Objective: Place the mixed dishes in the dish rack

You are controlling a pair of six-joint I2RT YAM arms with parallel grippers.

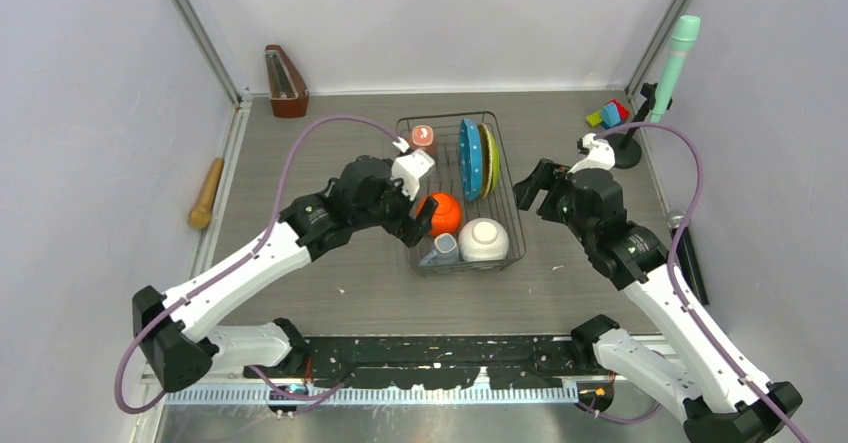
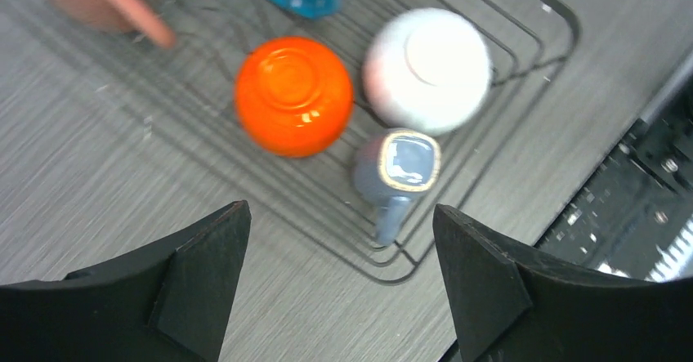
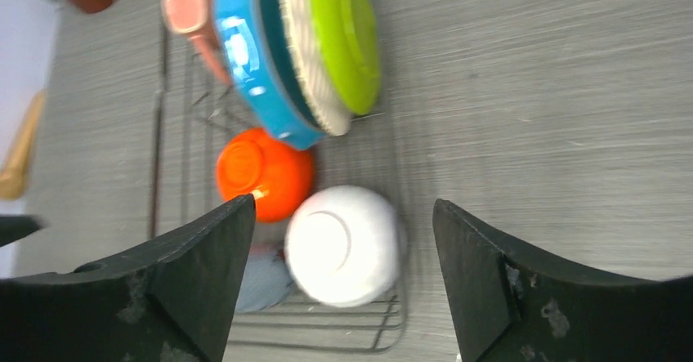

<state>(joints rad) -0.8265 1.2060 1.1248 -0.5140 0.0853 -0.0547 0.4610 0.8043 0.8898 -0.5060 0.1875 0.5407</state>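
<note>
The dark wire dish rack (image 1: 445, 116) holds all the dishes I can see. An orange bowl (image 1: 444, 213) and a white bowl (image 1: 483, 240) sit upside down in it. A small grey-blue mug (image 1: 443, 250) lies at the near end and a pink mug (image 1: 423, 139) at the far left corner. The blue-rimmed plate (image 1: 470, 158) and the lime-green plate (image 1: 491, 160) stand on edge. My left gripper (image 1: 418, 221) hangs open above the rack's left side by the orange bowl (image 2: 294, 95), holding nothing. My right gripper (image 1: 533, 188) is open just right of the rack, empty.
A wooden rolling pin (image 1: 207, 193) lies by the left wall. A brown metronome (image 1: 286, 83) stands at the back left. Coloured toy blocks (image 1: 608, 114) and a mint-green cylinder on a black stand (image 1: 675, 63) occupy the back right corner.
</note>
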